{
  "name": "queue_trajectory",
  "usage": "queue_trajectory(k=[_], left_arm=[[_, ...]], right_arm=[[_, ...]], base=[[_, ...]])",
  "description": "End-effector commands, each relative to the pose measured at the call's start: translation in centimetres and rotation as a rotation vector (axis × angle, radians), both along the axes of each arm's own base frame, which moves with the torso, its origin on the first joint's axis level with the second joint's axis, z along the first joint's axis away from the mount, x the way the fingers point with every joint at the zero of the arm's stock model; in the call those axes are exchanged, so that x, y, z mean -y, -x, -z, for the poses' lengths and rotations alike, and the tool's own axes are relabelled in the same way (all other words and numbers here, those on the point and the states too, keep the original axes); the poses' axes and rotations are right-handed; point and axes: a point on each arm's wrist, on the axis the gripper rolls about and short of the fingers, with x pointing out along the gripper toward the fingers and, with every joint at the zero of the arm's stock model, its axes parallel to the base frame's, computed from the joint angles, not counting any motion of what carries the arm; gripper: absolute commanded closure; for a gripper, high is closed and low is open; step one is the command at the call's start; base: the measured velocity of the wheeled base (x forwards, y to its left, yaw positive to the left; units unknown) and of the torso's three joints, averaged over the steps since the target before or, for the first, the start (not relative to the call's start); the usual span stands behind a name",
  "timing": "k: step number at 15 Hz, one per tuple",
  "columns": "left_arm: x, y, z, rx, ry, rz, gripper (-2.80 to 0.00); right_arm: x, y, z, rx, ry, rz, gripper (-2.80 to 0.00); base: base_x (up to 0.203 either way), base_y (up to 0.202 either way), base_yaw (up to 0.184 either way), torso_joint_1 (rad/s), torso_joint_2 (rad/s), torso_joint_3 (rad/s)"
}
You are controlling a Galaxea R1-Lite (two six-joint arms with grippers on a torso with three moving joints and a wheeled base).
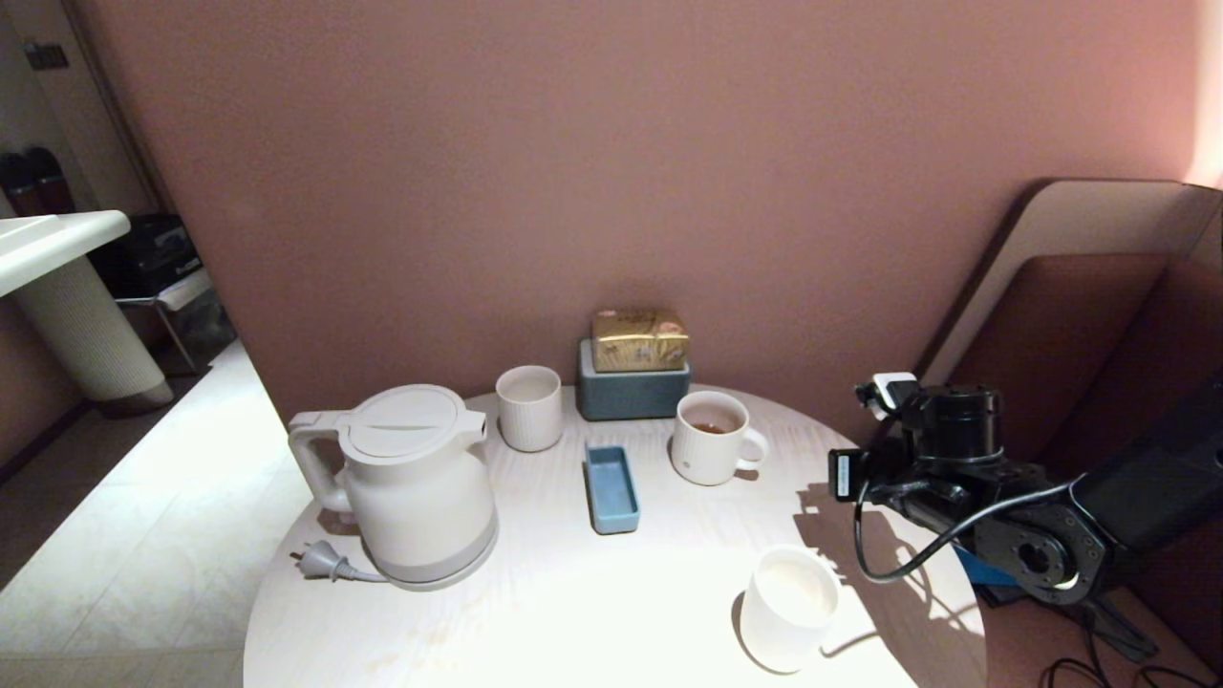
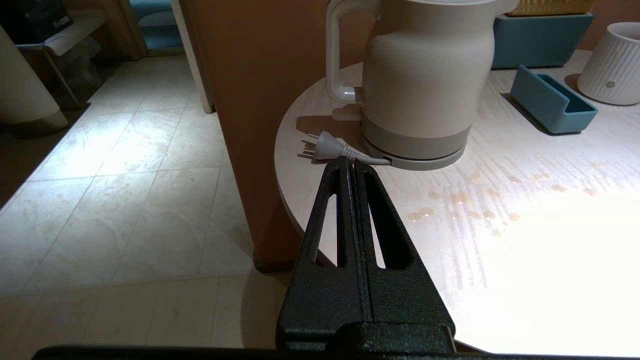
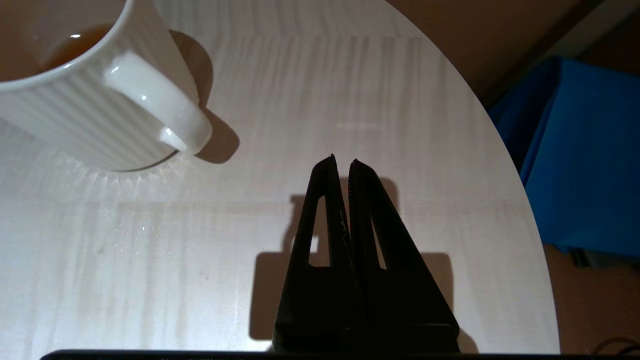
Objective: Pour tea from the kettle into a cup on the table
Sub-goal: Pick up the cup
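The kettle [image 1: 411, 483] is sitting on its round base near the left edge of the table [image 1: 573, 592], lid shut, handle facing left, and its plug [image 1: 320, 561] is lying loose on the tabletop just beside the base. Nothing is holding it. The ribbed cup [image 1: 712, 438] with the small handle is standing toward the back of the table, well to the right of the kettle, and a little brownish tea [image 1: 709, 427] is resting in the bottom of it. Between kettle and cup a small blue tray [image 1: 611, 489] is lying lengthwise. Behind it a handleless ribbed cup [image 1: 528, 407] is standing near a grey-blue box [image 1: 631, 390] with a gold packet [image 1: 638, 339] on top. A smooth white cup [image 1: 789, 607] is sitting near the front right edge.

The right gripper [image 3: 341, 162] is hanging over bare tabletop at the right side, near the handled cup's handle but not touching it, its fingers pressed together on nothing. The left gripper [image 2: 351, 161] is hanging low off the table's front left edge, pointing toward the plug, its fingers likewise pressed together and empty. A few pale droplets [image 2: 470, 210] are lying on the tabletop in front of the kettle.
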Motion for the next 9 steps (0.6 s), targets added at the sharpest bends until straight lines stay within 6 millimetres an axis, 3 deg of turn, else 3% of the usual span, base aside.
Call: queue_trajectory(k=[1,2,9], left_arm=[[0.0,0.0,0.0,-0.002,0.0,0.0,0.0],[0.0,0.0,0.0,-0.001,0.0,0.0,0.0],[0.0,0.0,0.0,-0.002,0.0,0.0,0.0]], right_arm=[[0.1,0.2,-0.3,0.009,0.018,-0.008,0.0],[0.0,0.2,-0.3,0.009,0.017,-0.01,-2.8],[-1.0,0.2,0.8,-0.025,0.02,-0.036,-2.8]], base=[[0.0,0.0,0.0,0.0,0.0,0.0],[0.0,0.0,0.0,0.0,0.0,0.0],[0.0,0.0,0.0,0.0,0.0,0.0]])
